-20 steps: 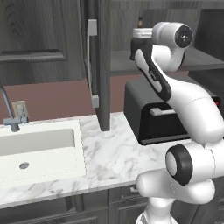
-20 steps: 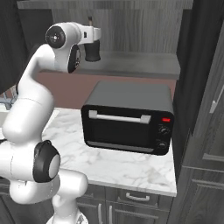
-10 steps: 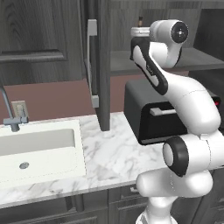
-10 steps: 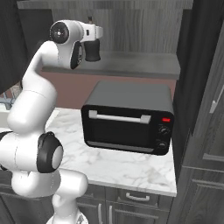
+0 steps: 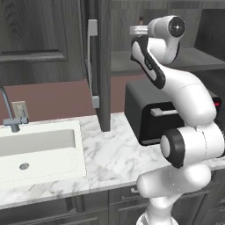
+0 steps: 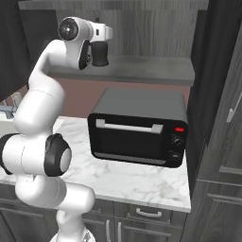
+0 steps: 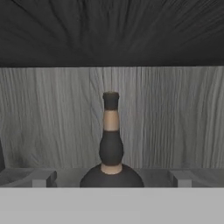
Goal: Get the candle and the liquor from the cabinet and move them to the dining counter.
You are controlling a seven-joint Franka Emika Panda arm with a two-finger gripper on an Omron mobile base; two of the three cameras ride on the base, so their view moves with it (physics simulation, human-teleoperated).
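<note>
The cabinet point(image 5: 101, 66) is standing open, its shelf point(image 6: 142, 68) carrying the liquor point(image 7: 111, 144), which is sitting upright, long axis vertical, dead ahead at 12 o'clock of the jaws. The gripper point(image 7: 111, 178) is hanging level with the bottle, jaws spread fully wide on either side and holding nothing. Below, a black oven point(image 6: 139, 127) is sitting on the counter point(image 6: 137, 182).

White arm rising from its base, folded at a dark-jointed elbow, upper link reaching up high, wrist bent forward and level, gripper point(image 7: 111, 178) held horizontal, fingers point(image 7: 43, 178) spread wide, nothing gripped
</note>
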